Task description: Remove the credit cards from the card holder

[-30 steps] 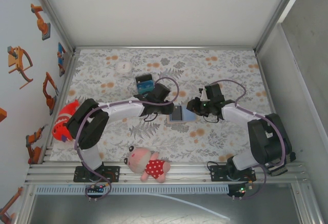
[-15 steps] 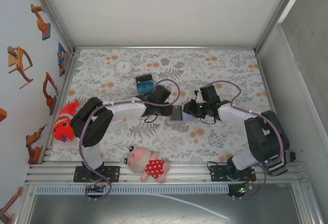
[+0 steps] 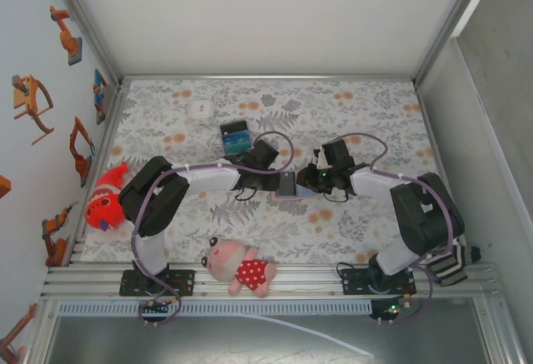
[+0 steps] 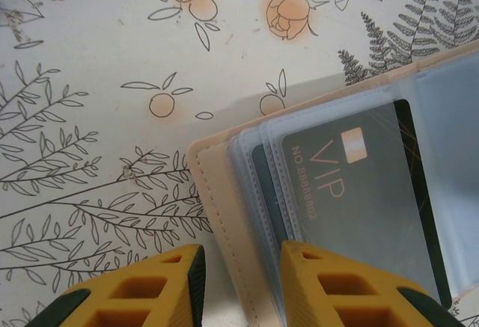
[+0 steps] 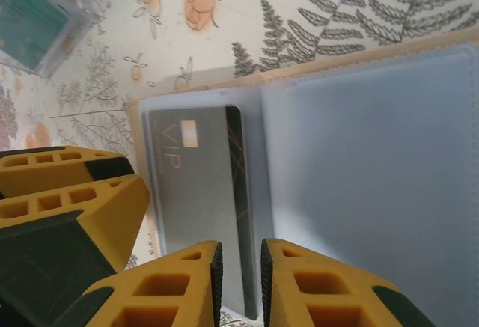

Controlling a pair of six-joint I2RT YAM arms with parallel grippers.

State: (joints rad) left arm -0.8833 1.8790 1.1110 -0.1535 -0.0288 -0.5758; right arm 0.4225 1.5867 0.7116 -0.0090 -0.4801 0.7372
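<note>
Tan leather borders the card holder (image 3: 287, 186), which lies open at the middle of the floral surface (image 3: 366, 106), between the two arms. The left pincer (image 4: 236, 256) has its fingers apart, straddling the holder's tan edge: one finger is over bare surface, the other over the clear sleeves (image 4: 258, 155). A grey VIP card (image 4: 359, 200) sits in the top sleeve. The right pincer (image 5: 241, 248) has its fingers nearly together at that card's lower edge; whether they pinch it I cannot tell. A clear plastic box with teal cards in it lies near, to the upper left.
</note>
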